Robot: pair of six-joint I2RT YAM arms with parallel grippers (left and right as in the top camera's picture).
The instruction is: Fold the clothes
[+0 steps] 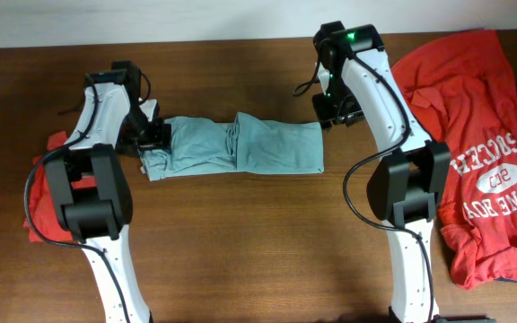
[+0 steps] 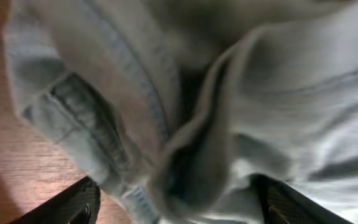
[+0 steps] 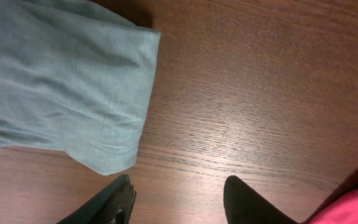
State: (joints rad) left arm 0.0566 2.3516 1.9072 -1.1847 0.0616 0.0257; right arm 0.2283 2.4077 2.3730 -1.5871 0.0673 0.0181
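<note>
A grey-green pair of pants (image 1: 240,148) lies folded lengthwise across the middle of the table. My left gripper (image 1: 155,136) is at its left, waistband end. In the left wrist view the bunched waistband (image 2: 229,93) fills the frame and sits between the wide-apart fingers (image 2: 176,208); the jaws are open around it. My right gripper (image 1: 330,112) is open and empty just beyond the pants' right end, over bare wood. In the right wrist view its fingers (image 3: 179,199) are spread, with the pants' hem (image 3: 61,81) to the upper left, apart from them.
A red printed T-shirt (image 1: 474,152) lies crumpled at the right side of the table; its edge shows in the right wrist view (image 3: 353,208). Another red cloth (image 1: 36,215) lies at the left edge behind the left arm. The table (image 1: 258,242) is dark wood.
</note>
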